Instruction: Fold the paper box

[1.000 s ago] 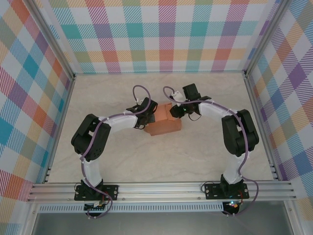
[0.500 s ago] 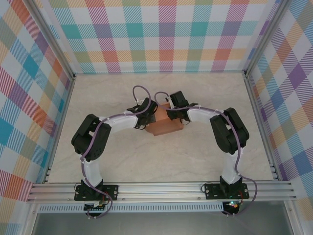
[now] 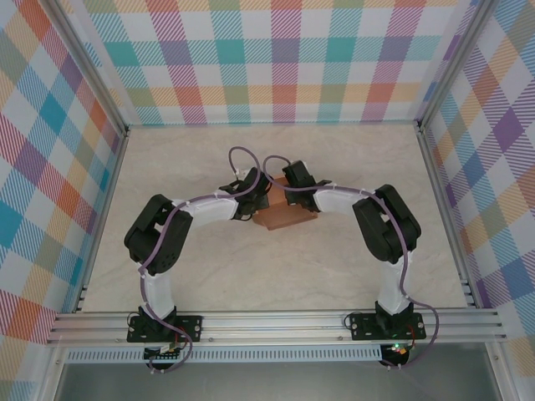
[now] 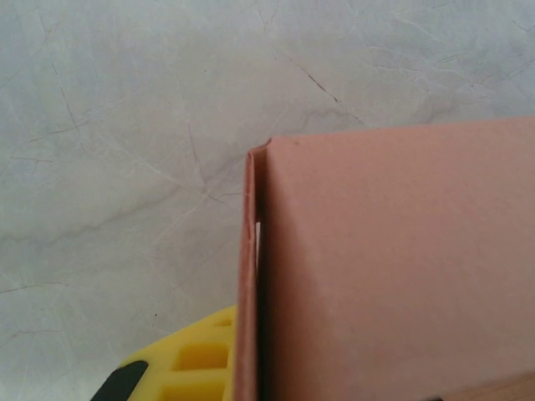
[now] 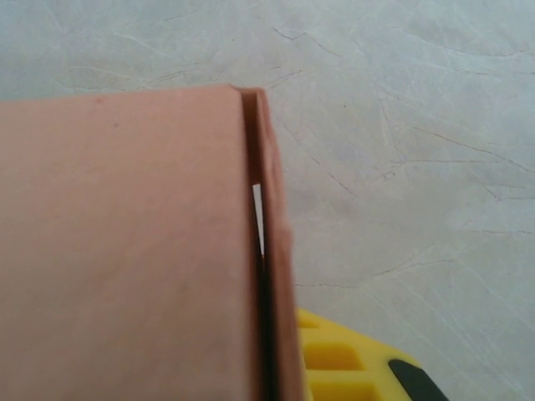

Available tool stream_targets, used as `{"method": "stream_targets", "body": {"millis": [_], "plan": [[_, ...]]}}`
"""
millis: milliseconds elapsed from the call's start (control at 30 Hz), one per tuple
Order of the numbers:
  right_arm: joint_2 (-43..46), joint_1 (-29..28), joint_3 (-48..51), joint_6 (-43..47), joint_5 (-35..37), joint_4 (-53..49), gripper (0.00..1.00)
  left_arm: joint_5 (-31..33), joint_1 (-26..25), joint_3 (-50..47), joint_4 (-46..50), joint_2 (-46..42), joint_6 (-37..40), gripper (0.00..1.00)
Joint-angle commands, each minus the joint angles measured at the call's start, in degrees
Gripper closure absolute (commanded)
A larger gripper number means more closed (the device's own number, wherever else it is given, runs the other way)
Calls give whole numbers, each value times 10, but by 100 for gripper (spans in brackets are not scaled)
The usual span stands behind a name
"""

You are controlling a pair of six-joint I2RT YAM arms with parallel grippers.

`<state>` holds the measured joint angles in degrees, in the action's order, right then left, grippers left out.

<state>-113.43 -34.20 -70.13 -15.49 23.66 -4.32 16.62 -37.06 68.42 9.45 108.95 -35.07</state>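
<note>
The paper box (image 3: 287, 216), salmon-orange card, lies mid-table between both grippers. My left gripper (image 3: 257, 200) is at its left far corner and my right gripper (image 3: 289, 189) at its right side. In the left wrist view the paper box (image 4: 393, 259) takes up the right side, and its thin side wall stands against one yellow finger (image 4: 188, 363); the other finger is hidden behind the card. The right wrist view mirrors this: the paper box (image 5: 125, 242) lies on the left, with a yellow finger (image 5: 343, 359) pressed to its outer wall. Both grippers look shut on the box walls.
The pale marbled table (image 3: 209, 267) stretches all round the box. Aluminium rails (image 3: 276, 322) run along the near edge where the arm bases are bolted. Checked walls (image 3: 276, 67) close the back and both sides.
My right arm has swung left onto the box and its jaws have closed on the wall. The box has shifted slightly. The left arm has held still.
</note>
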Motion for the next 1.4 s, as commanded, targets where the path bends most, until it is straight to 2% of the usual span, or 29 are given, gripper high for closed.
{"method": "stream_targets", "body": {"millis": [0, 167, 300, 633, 800, 900, 1000, 1067, 1133, 1200, 1267, 1333, 1367], "plan": [[-15, 15, 9, -71, 66, -7, 87, -23, -12, 5, 11, 3, -17, 100], [24, 15, 38, -64, 18, 37, 72, -20, -12, 6, 16, -1, -13, 100], [68, 16, 64, -12, -45, 70, 71, -4, -13, 9, 26, -8, -1, 100], [165, 28, 150, 78, -197, 119, 55, -1, -8, 21, 38, 1, 6, 100], [208, 40, 184, 126, -256, 124, 53, -2, -6, 28, 40, 3, 12, 100], [249, 74, 206, 136, -308, 139, 50, -2, -5, 28, 40, -3, 31, 100], [281, 141, 210, 135, -432, 160, 47, -25, 2, 15, 21, -20, 69, 100], [307, 187, 218, 153, -524, 193, 46, -72, 15, 0, -8, -33, 98, 100], [329, 202, 226, 188, -548, 211, 40, -111, 24, -9, -21, -44, 123, 100], [325, 217, 189, 250, -606, 142, 38, -139, 38, -17, -29, -56, 144, 100], [287, 227, 119, 313, -678, -3, 37, -161, 52, -26, -38, -67, 154, 100], [237, 228, 58, 372, -705, -138, 36, -183, 63, -37, -60, -80, 175, 100], [217, 229, 41, 383, -719, -169, 36, -191, 67, -42, -68, -86, 186, 100]]}}
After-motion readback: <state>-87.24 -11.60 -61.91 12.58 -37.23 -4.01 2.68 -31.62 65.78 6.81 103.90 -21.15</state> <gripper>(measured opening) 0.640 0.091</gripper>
